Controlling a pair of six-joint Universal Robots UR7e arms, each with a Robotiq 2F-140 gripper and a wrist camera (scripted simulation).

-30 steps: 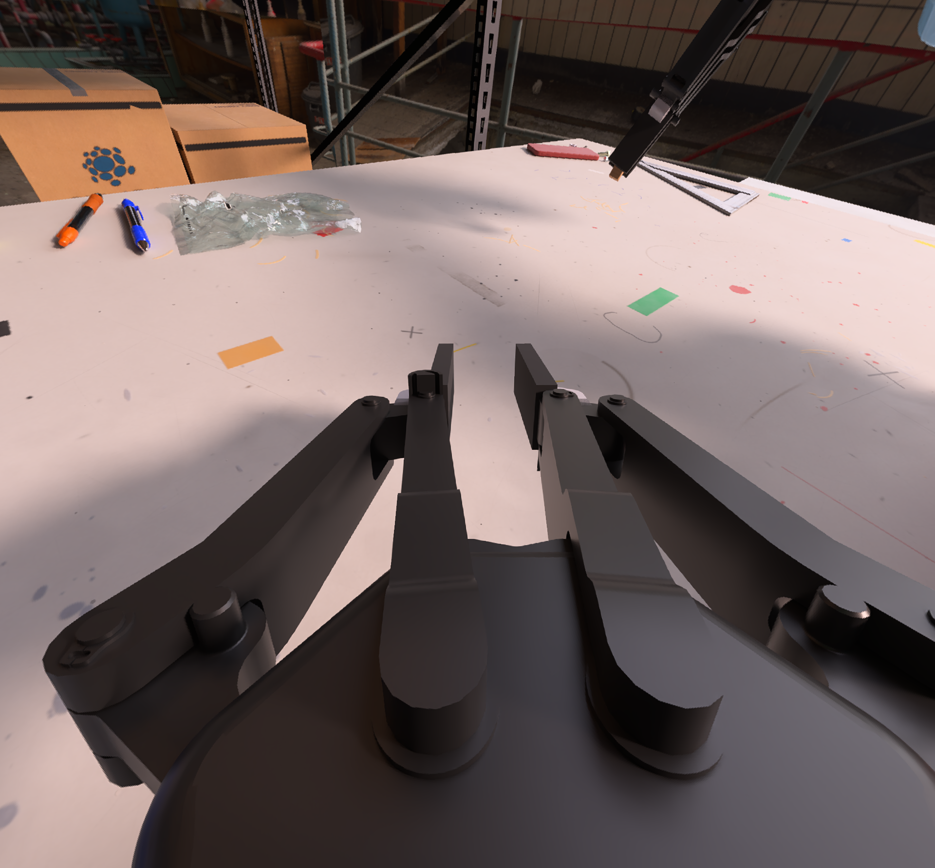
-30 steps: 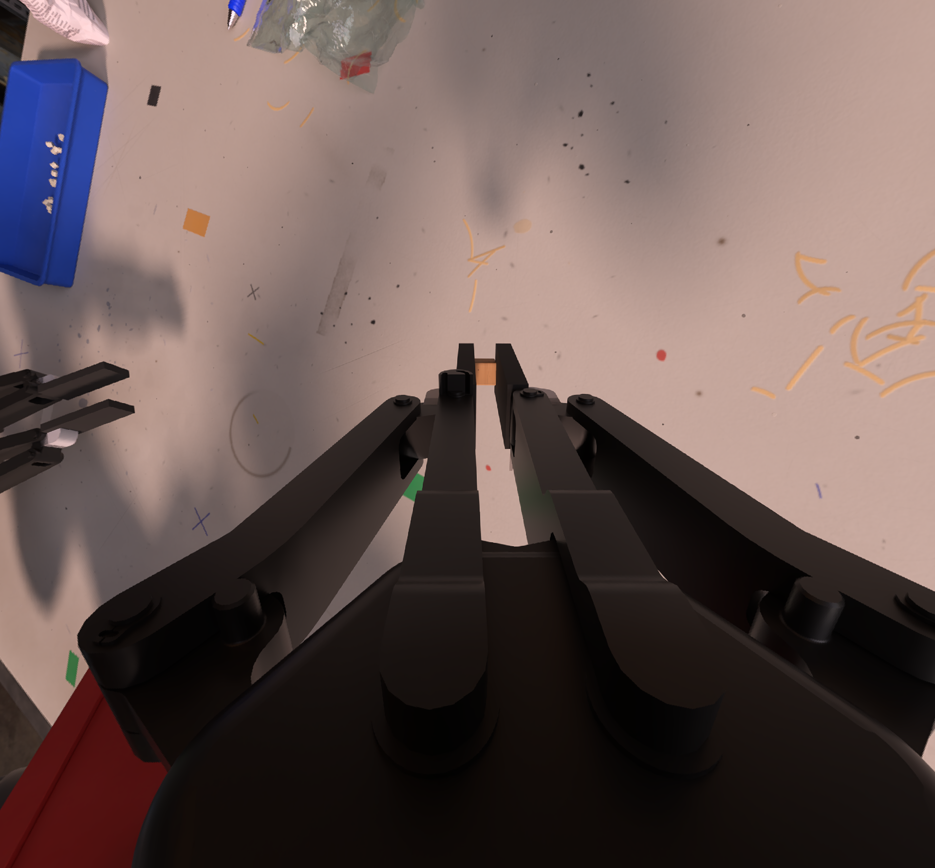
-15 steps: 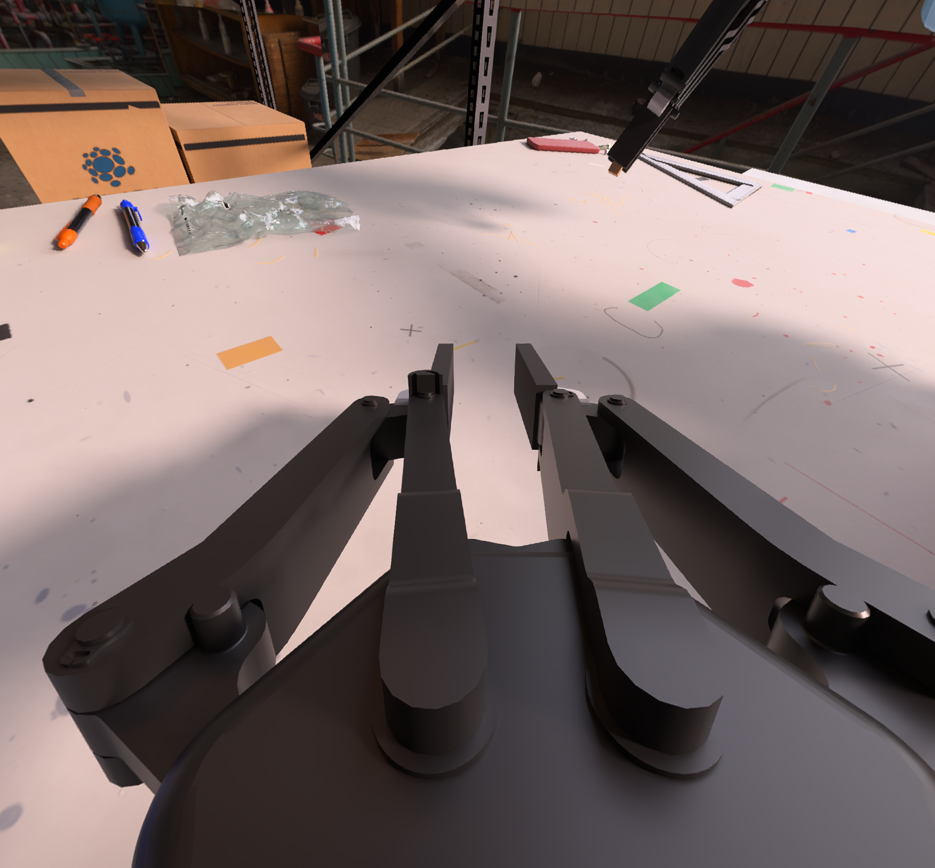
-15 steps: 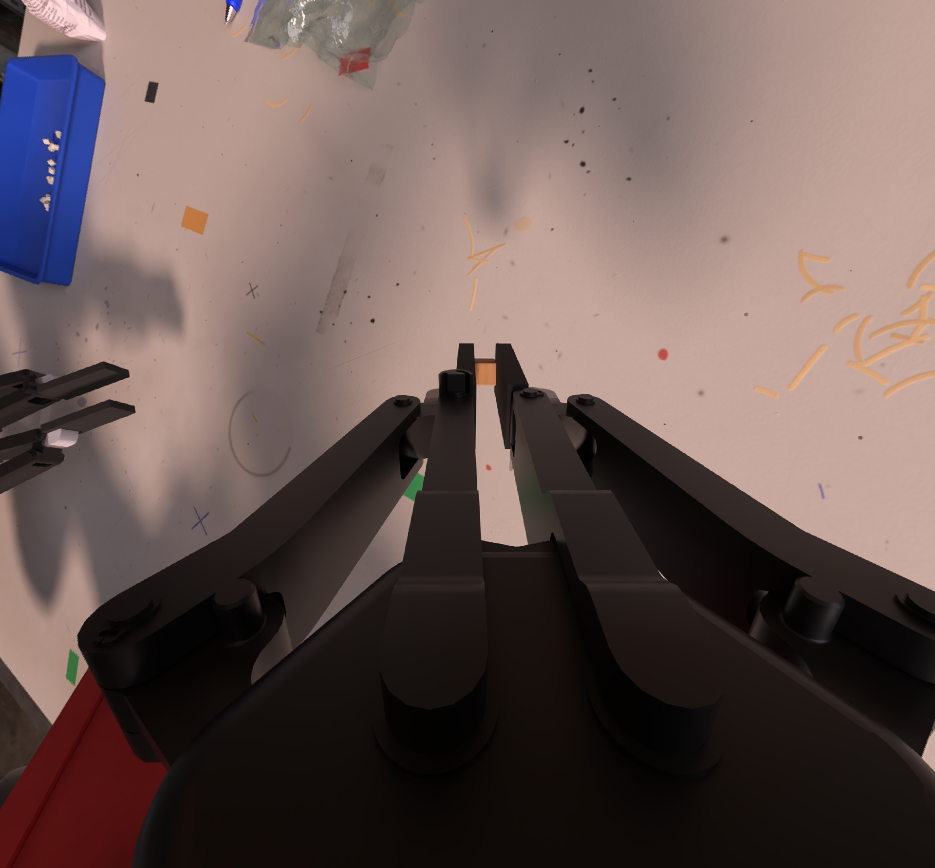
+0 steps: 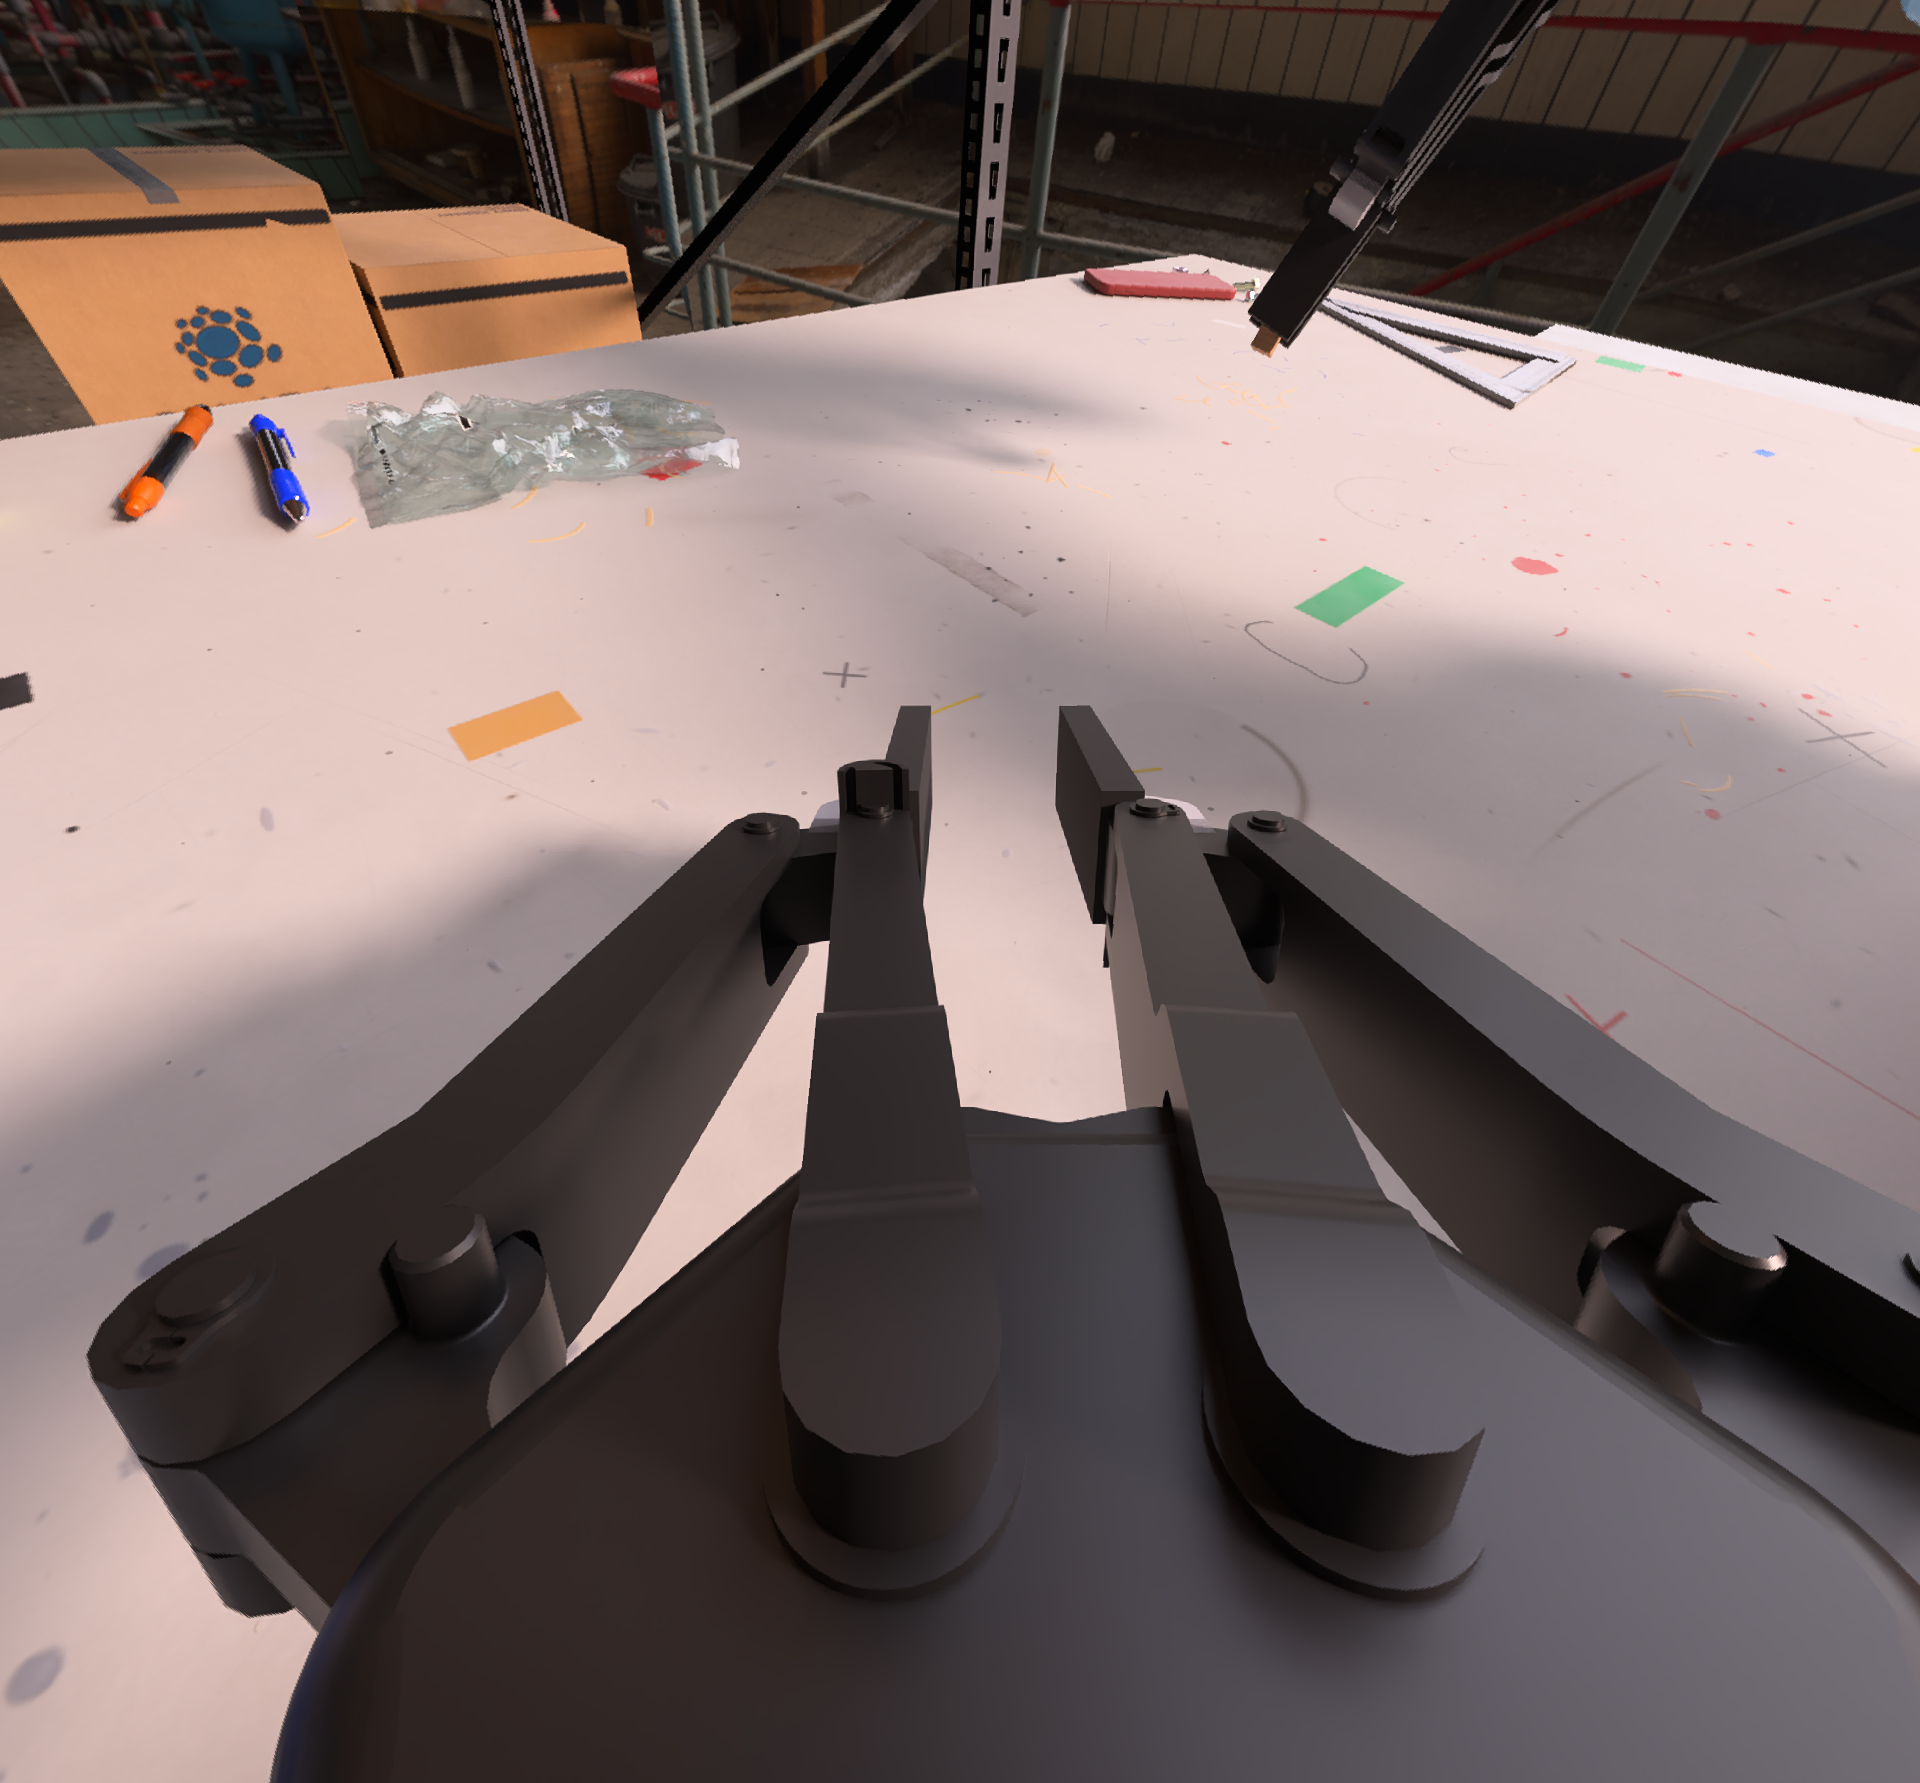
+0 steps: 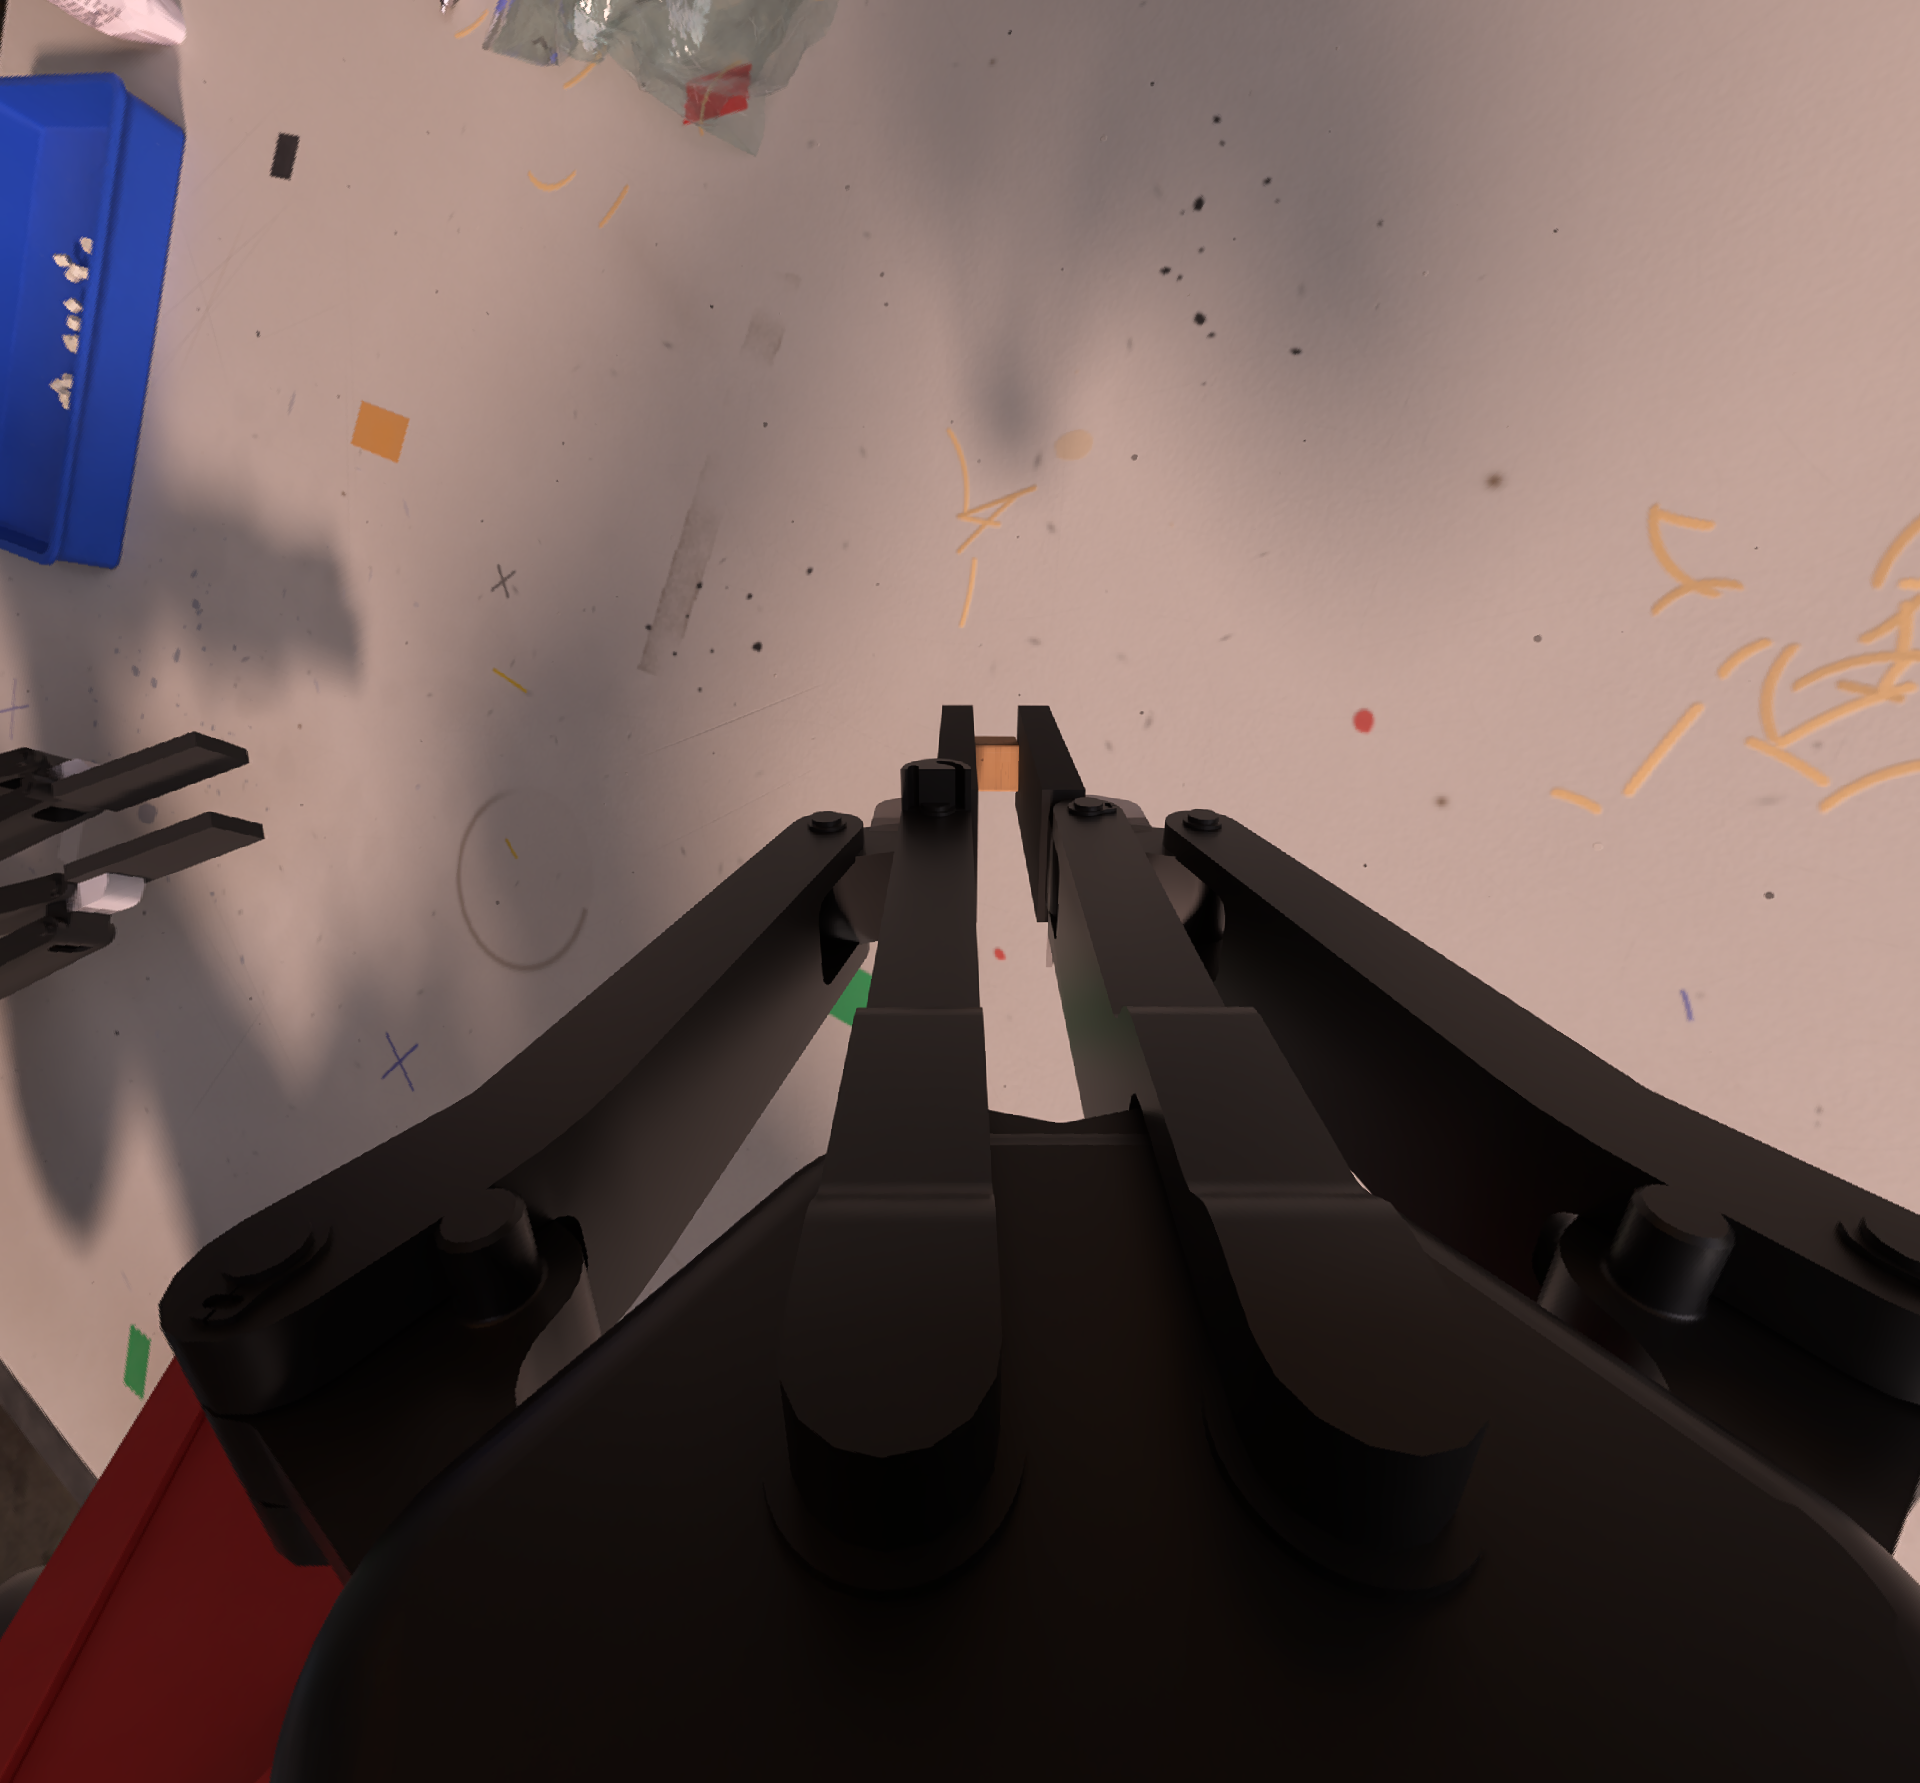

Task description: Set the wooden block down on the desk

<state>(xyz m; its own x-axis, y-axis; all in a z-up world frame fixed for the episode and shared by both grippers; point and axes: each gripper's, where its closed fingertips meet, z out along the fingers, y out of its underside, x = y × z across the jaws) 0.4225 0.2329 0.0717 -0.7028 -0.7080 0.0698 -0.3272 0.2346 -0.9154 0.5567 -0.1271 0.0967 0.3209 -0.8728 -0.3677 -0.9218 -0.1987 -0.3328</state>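
Observation:
A small wooden block [image 6: 996, 763] is pinched between the fingertips of my right gripper [image 6: 995, 734], which points down at the pale desk [image 6: 1351, 383] from well above it. In the left wrist view the right gripper [image 5: 1280, 325] hangs at the far right of the desk with the block [image 5: 1263, 342] sticking out of its tip, a little above the surface. My left gripper [image 5: 992, 746] is open and empty, low over the near middle of the desk [image 5: 727, 611]. It also shows at the left edge of the right wrist view [image 6: 208, 798].
An orange marker [image 5: 164, 461], a blue pen [image 5: 278, 480] and a crumpled plastic bag [image 5: 530, 450] lie at the far left. A red flat object [image 5: 1158, 283] and a metal set square [image 5: 1455, 351] lie at the far edge. A blue bin [image 6: 73, 310] stands at the left.
The right gripper has come slightly lower over the desk with the block still in it. The left gripper has hardly moved.

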